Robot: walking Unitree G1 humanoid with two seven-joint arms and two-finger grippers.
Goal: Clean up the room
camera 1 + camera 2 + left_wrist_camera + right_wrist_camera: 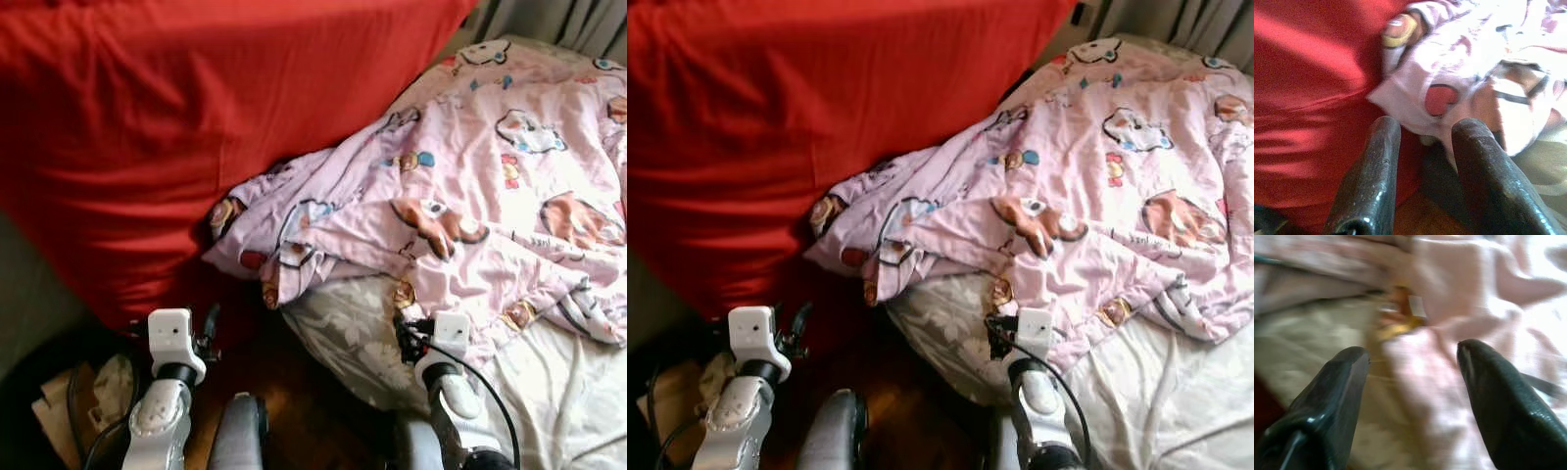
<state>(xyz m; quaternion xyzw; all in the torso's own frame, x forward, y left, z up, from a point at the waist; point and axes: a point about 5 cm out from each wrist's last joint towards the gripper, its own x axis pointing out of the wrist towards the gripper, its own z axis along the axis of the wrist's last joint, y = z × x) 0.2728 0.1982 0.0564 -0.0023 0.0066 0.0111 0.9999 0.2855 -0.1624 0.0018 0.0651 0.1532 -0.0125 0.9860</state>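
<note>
Cardboard and crumpled packaging sit in a black bin at the far left, beside the left arm. Above it a big red cover (196,127) drapes down over something bulky and takes up the whole upper left. The left gripper (1422,161) hangs just in front of the red cover's lower edge, its two black fingers (1371,181) parted with nothing between them; in the left wrist view they point at the spot where the red cloth meets the corner of the quilt. A strip of dark wooden floor (304,401) lies between the two arms. The pink cartoon-print quilt (470,196) lies crumpled across the bed, its left corner bunched against the red cover and its lower edge lying short of the bed's near edge. Under it a grey flowered sheet (338,338) shows at the bed's near left corner, and a white sheet (558,392) at the near right. The right gripper (1413,372) hovers over the quilt's lower edge, fingers spread wide and empty
</note>
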